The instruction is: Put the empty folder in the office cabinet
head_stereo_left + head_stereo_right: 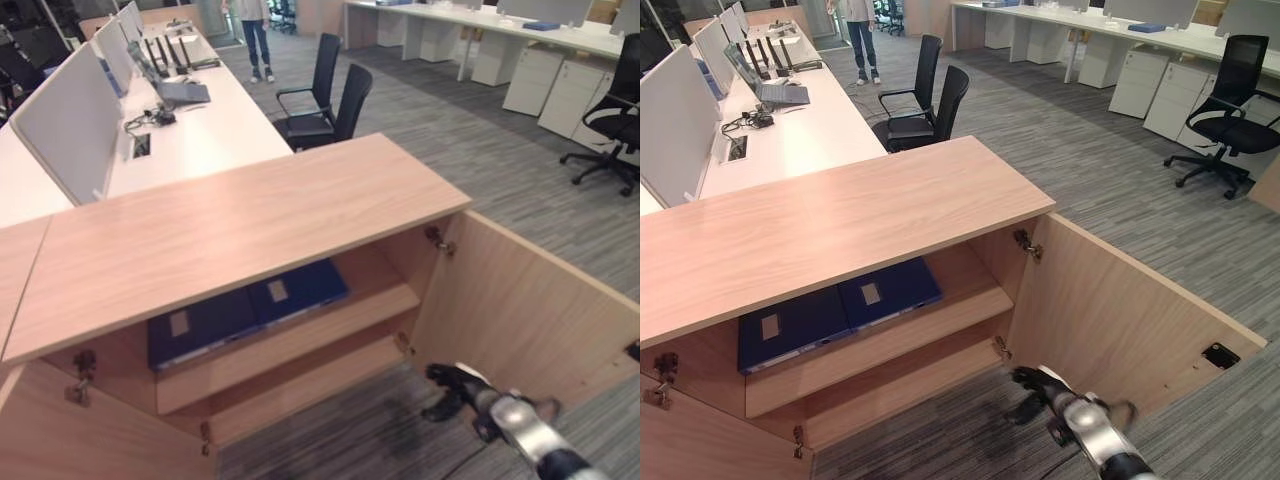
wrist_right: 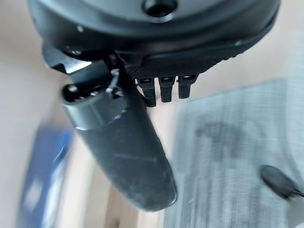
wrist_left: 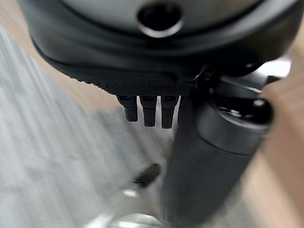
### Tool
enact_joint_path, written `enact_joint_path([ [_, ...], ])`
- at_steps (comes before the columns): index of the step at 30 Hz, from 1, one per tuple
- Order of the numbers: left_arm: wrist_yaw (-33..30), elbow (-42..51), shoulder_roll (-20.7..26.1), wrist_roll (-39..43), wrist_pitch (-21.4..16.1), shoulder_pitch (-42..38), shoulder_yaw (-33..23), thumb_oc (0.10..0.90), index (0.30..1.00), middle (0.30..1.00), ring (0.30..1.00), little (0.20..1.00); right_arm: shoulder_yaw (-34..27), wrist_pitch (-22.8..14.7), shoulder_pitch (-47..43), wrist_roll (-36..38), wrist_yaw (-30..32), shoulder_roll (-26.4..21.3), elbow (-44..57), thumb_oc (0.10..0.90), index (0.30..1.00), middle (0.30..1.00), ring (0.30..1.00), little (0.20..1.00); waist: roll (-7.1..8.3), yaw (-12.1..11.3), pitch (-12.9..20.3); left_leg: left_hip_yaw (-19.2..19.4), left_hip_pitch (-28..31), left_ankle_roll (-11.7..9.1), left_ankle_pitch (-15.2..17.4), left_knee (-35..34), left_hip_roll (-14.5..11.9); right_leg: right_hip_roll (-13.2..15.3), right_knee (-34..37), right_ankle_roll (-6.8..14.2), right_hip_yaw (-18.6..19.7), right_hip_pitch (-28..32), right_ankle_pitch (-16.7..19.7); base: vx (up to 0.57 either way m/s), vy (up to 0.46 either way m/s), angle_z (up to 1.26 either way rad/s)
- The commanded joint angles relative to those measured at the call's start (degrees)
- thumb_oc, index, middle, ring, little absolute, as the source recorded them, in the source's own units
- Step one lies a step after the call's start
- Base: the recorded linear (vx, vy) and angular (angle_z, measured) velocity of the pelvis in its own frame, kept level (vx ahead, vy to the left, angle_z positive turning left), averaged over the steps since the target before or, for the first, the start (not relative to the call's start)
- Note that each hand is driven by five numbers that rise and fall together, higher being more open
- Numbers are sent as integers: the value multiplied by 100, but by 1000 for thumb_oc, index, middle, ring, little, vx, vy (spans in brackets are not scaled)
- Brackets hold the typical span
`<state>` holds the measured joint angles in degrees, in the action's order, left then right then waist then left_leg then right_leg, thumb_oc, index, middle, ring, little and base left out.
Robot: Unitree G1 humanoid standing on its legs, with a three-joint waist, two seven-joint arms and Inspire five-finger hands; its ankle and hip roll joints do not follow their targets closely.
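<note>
- Left eye view: two flat dark-blue folders (image 1: pixel 245 310) lie side by side on the upper shelf of the low light-wood office cabinet (image 1: pixel 230 225). Its right door (image 1: pixel 520 310) stands wide open, so the shelf is within reach.
- Right eye view: the dark right hand (image 1: pixel 1035 392) hangs low before the bottom shelf and holds nothing, so the placing looks done.
- Left wrist view: the left hand (image 3: pixel 147 90) shows relaxed fingers over grey carpet.
- Right wrist view: the right hand's fingers are loose, thumb out, and a blue folder shows beyond it.

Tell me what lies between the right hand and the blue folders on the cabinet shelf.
Only the shelf's front edge and grey carpet separate the right hand from the blue folders, as the right eye view shows.
</note>
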<state>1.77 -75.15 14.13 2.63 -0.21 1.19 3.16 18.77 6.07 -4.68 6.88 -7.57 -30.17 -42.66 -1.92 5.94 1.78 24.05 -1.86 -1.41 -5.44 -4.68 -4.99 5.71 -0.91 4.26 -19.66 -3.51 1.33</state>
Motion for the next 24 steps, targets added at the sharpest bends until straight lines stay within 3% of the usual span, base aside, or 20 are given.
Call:
enact_joint_path([
  [1,32,-242,-166,172,-104,-42,221,800,900,900,900,900,-359,-443,-1238,387,246,238,-363,800,900,900,900,900,299,-289,-189,-28,267,-77,638,-32,278,107,485,475,44,-92,402,32,31,-32],
  [7,-65,-536,-241,-31,-21,-127,280,800,900,900,900,900,-850,-482,-448,844,438,787,-1248,800,900,900,900,900,402,-24,-114,214,360,-38,746,-32,274,38,544,493,283,-122,460,32,8,-31],
  [11,-86,-672,-205,-187,15,-106,205,800,900,900,900,900,-1161,-481,-100,977,481,812,-1492,800,900,900,900,900,426,132,-75,318,404,-23,800,-32,272,7,547,500,407,-146,466,19,-2,-19],
  [15,-158,-737,-144,-210,18,-147,105,800,900,900,900,900,-1679,-593,158,1263,679,621,-1308,800,900,900,900,900,426,365,-69,487,461,-2,872,-32,283,-15,548,536,560,-199,503,14,10,-28],
  [21,-256,-686,-117,-120,22,-249,28,800,900,900,900,900,-2333,-766,355,1488,1036,309,-741,800,900,900,900,900,421,525,-52,576,485,-3,898,-32,286,-12,523,557,622,-239,508,8,3,-17],
  [24,-260,-706,-125,-200,57,-274,57,800,900,900,900,900,-2947,-894,547,1584,1354,49,-300,800,900,900,900,900,408,646,-35,603,507,-6,923,-32,286,-13,504,561,635,-233,485,30,-2,-3],
])
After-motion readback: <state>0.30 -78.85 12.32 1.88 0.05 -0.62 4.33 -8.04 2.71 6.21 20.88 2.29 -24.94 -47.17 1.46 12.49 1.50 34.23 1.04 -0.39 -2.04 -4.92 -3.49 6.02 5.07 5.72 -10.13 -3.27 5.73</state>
